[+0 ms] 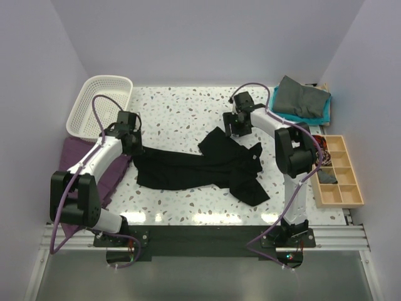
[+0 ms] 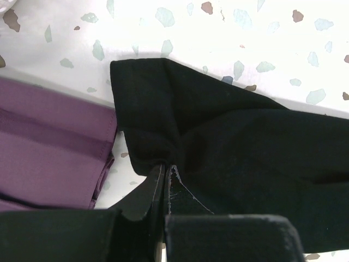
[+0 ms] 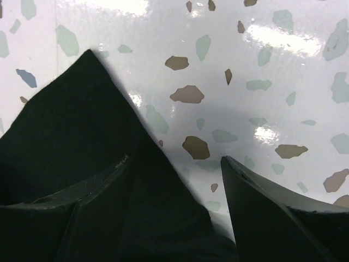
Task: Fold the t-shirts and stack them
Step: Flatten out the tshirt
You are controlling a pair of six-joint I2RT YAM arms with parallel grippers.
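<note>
the large black fabric t-shirt [image 1: 200, 168] lies rumpled across the middle of the speckled counter [image 1: 182, 113], its folding seemingly barely begun. at the far right a folded dark grey t-shirt [image 1: 301, 95] rests on a teal one [image 1: 326, 111]. the left claw [image 2: 163, 183] is pressed together, pinching the black shirt's corner. the right claw [image 3: 174, 161] stands spread over another corner, gripping nothing.

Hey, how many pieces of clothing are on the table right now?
4: a black t-shirt spread mid-table, a purple garment at the left edge, and a grey one on a teal one in the far right corner. More may be hidden.
</note>
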